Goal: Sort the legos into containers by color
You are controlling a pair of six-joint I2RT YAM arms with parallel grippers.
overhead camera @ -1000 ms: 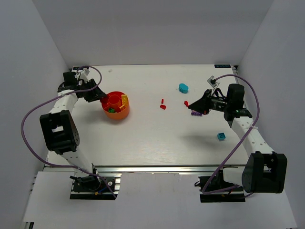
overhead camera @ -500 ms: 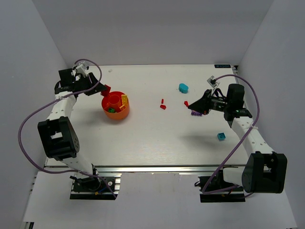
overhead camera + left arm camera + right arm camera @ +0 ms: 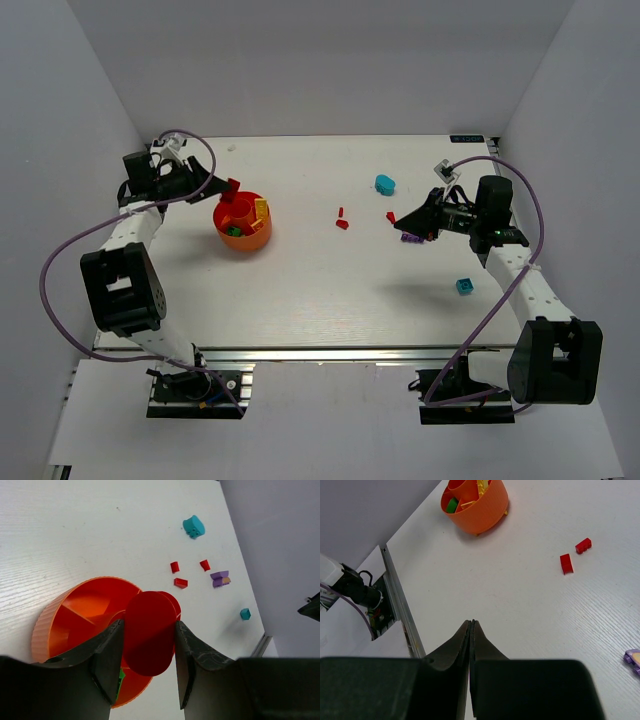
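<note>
Moved: our left arm has lifted and moved slightly toward 1 o'clock. A second ago it sat low at the bowl's 9 o'clock side; the right arm has not shifted.
Left gripper (image 3: 148, 626): clamped on a red rounded plastic lego piece (image 3: 149, 647), one finger on each side.
Where the piece is: in the air above the 11 o'clock rim of the round orange-red plastic bowl (image 3: 246, 241), which stands at 9 o'clock on the white table (image 3: 300, 290).
Why there: we judge it is raised to clear the rim before being dropped into a compartment. A yellow brick (image 3: 260, 210) and a green brick (image 3: 233, 231) already lie inside.
Right gripper (image 3: 471, 625): fingers pressed together, empty. It hangs by the purple brick (image 3: 408, 238) at 3 o'clock, waiting, we think.
Loose legos: small red bricks (image 3: 342, 224), a cyan brick (image 3: 385, 184) and a blue brick (image 3: 465, 286) are unsorted, well apart from the bowl.
</note>
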